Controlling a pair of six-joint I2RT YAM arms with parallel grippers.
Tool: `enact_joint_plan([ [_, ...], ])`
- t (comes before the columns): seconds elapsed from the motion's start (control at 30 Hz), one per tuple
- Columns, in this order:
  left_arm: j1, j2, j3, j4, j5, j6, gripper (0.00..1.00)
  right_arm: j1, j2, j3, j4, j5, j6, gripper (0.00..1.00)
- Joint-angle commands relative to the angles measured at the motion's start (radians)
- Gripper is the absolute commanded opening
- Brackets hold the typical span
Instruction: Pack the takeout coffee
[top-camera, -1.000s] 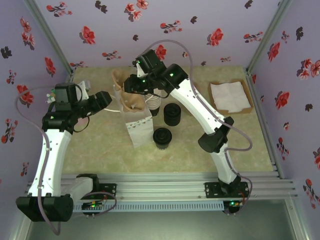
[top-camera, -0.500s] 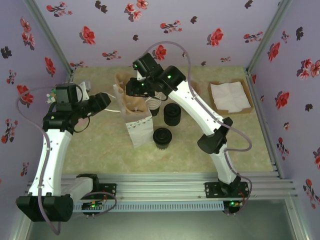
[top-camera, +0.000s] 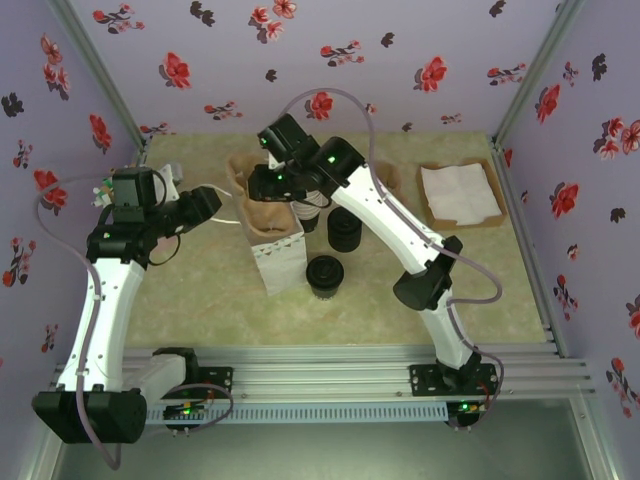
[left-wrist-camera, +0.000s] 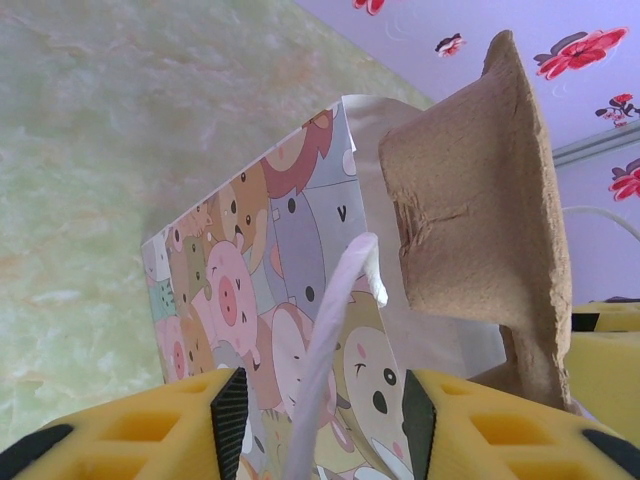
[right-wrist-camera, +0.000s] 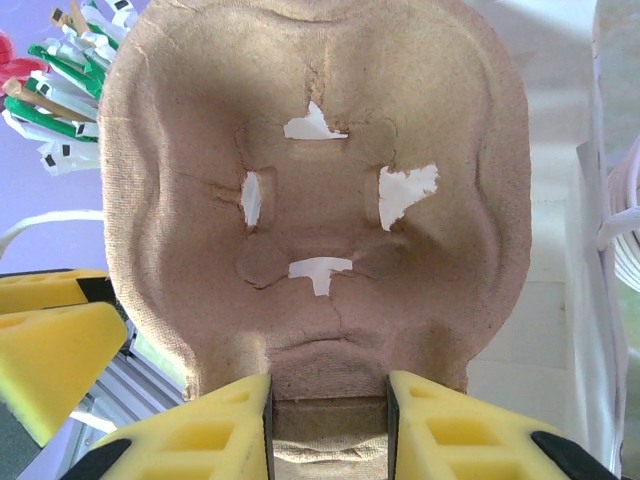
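Top external view: the paper bag stands upright mid-table, and a pulp cup carrier is held roughly flat at its mouth. The bag is judged the main hazard. It is light and narrow, and a carrier edge caught on the rim could tip it or crumple the opening.

The carrier is pinched between the jaws of the right gripper, which are closed on it. With so small a hold on so broad a sheet, it could be twisted and wedged crooked in the bag.

The takeout coffee stands on the table just right of the bag, not yet packed. It is set close to the stack of lids, and either could be knocked by the right arm.

The left gripper is seen with jaws apart around the white handle cord, a gap on each side. The cord is not clamped, so the bag is not steadied.

Hidden or unclear:
- the bag's interior
- how deep the carrier sits in the bag
- whether the carrier touches the rim
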Motion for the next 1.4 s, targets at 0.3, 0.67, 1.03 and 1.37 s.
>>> enact_joint_plan([
  [0.3,0.009,-0.014,-0.024,0.020,0.020,-0.001,0.44,0.010,-0.017,-0.047,-0.002,0.054,-0.027,0.30],
  [0.67,0.009,-0.014,-0.026,0.023,0.027,-0.004,0.42,0.000,-0.007,-0.051,0.001,0.094,-0.021,0.30],
  [1.03,0.009,-0.015,-0.031,0.026,0.030,-0.006,0.41,0.000,0.025,-0.055,0.007,0.077,-0.015,0.29],
  [1.37,0.009,-0.008,-0.036,0.033,0.030,-0.006,0.41,0.021,0.018,-0.095,0.011,0.094,-0.018,0.29],
])
